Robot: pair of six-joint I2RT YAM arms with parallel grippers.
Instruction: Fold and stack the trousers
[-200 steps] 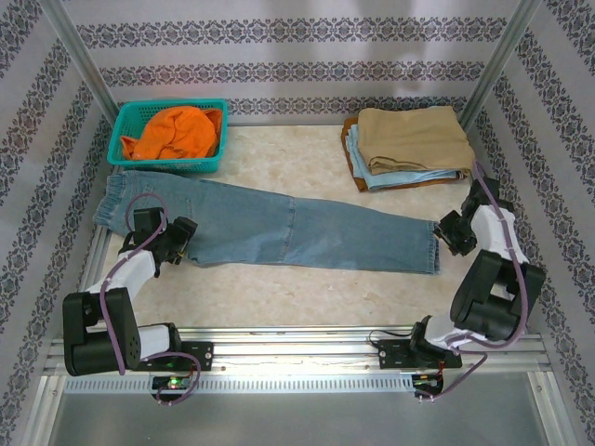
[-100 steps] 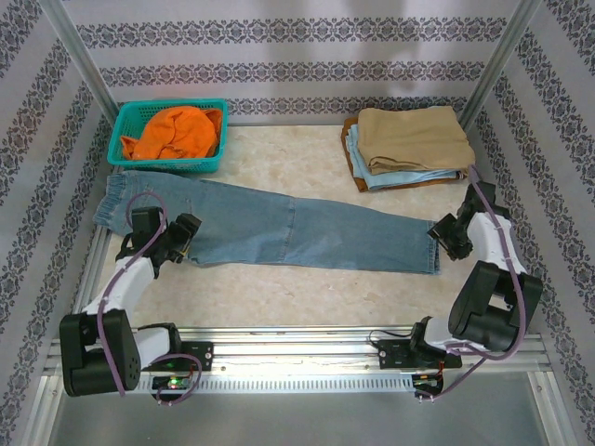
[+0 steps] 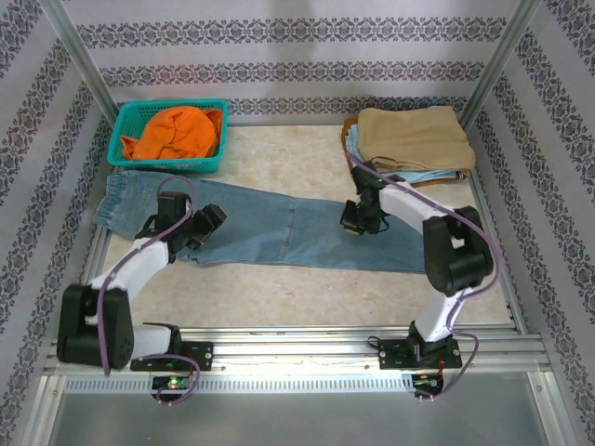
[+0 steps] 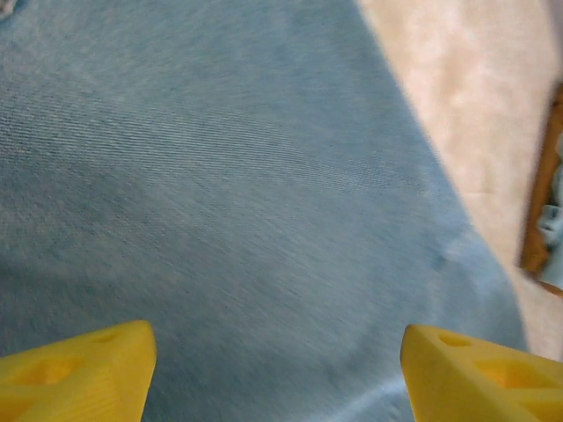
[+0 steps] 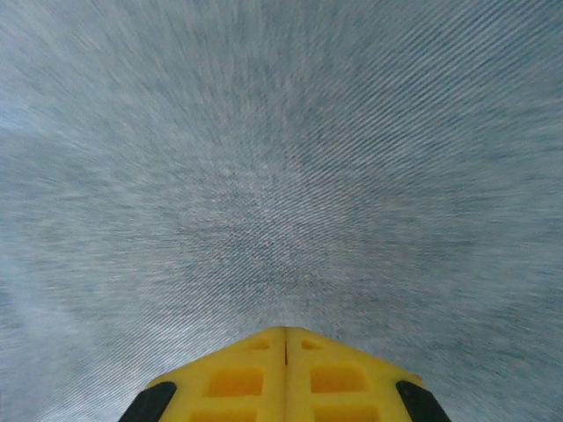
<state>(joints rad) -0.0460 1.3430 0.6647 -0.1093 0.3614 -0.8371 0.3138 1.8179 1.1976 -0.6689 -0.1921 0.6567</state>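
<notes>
The trousers (image 3: 270, 228), faded light-blue jeans, lie flat across the table with the waist at the left and the legs running right. My left gripper (image 3: 212, 219) hovers over the thigh part. In the left wrist view it (image 4: 278, 338) is open, with denim (image 4: 220, 176) spread below the yellow fingers. My right gripper (image 3: 356, 221) is over the lower leg. In the right wrist view it (image 5: 284, 330) is shut, tips right against the denim (image 5: 281, 158), and no cloth shows between the fingers. The right arm hides the cuff end.
A teal basket (image 3: 121, 153) holding an orange garment (image 3: 177, 130) stands at the back left, just behind the waistband. A stack of folded clothes with tan trousers on top (image 3: 414, 139) sits at the back right; its edge (image 4: 545, 220) shows in the left wrist view.
My right gripper has swung left from the cuff end to the lower leg and closed. My left gripper has moved right and slightly back over the thigh, still open.
</notes>
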